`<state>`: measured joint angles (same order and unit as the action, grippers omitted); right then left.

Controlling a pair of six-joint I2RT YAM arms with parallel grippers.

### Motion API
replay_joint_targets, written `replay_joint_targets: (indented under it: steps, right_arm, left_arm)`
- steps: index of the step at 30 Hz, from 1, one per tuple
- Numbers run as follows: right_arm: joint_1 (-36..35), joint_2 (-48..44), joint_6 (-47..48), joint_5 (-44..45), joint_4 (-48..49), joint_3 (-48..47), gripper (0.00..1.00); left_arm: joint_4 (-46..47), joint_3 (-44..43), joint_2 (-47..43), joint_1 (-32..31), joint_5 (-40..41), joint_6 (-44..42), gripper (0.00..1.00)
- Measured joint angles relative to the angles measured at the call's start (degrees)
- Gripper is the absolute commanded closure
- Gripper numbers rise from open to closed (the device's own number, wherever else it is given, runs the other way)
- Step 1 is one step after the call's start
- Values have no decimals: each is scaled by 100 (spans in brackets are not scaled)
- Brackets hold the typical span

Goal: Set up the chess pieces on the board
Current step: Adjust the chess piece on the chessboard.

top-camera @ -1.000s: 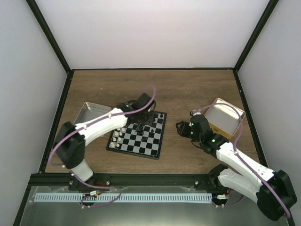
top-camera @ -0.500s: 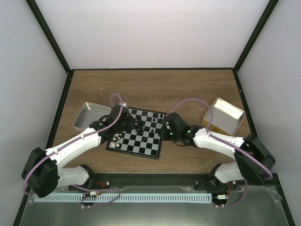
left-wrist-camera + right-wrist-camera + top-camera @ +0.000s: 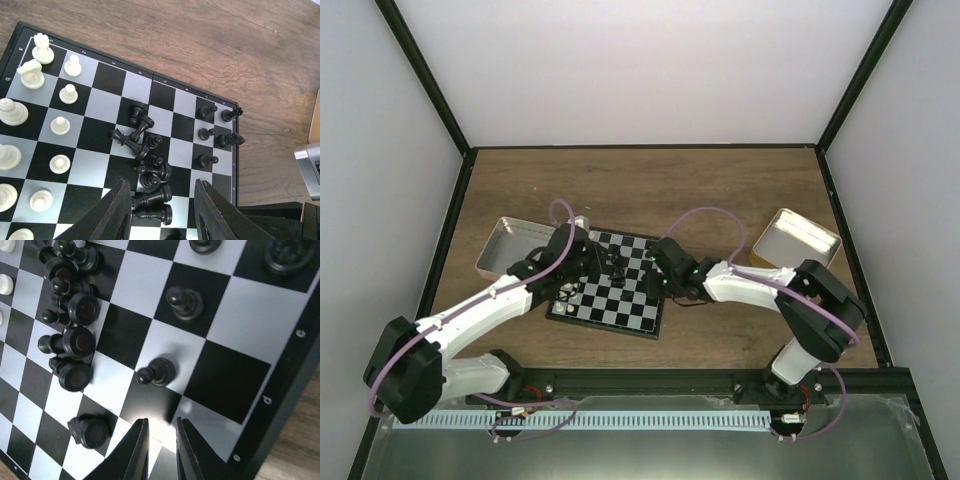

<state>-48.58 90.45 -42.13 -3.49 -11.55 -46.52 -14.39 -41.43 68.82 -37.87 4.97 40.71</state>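
Observation:
The board (image 3: 606,327) lies mid-table between both arms. White chess pieces (image 3: 60,125) stand in two files on its left side. Some black pieces (image 3: 207,133) stand at its right edge, and several more lie toppled in a pile (image 3: 148,172) in the middle. My left gripper (image 3: 165,212) hangs open over the near end of that pile, two fallen pieces lying by its left finger (image 3: 117,212). My right gripper (image 3: 161,442) hovers low over the board's right side, its jaws a narrow gap apart with nothing between them, just short of a standing black pawn (image 3: 157,372).
A pinkish shallow tin (image 3: 510,246) sits left of the board, close to the left arm. A yellow-tan tin (image 3: 798,243) sits at the right. A second black pawn (image 3: 185,302) stands beyond the first, and another dark piece (image 3: 90,431) to the right gripper's left.
The right arm swung from beside the yellow-tan tin to the board's right side, and its jaws narrowed. The left gripper drew back from the board's middle toward its left side.

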Motion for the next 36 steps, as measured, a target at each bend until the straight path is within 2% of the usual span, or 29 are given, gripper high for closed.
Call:
replay_joint_targets:
  steps: [12, 28, 36]
  right_arm:
    - [0, 455, -125, 94, 284, -247, 88]
    - [0, 466, -44, 291, 295, -273, 87]
    - [0, 291, 105, 85, 275, -245, 86]
  left_arm:
    - [142, 103, 0, 111, -101, -22, 62]
    - [146, 129, 2, 153, -122, -22, 62]
    - [144, 129, 11, 162, -118, -22, 63]
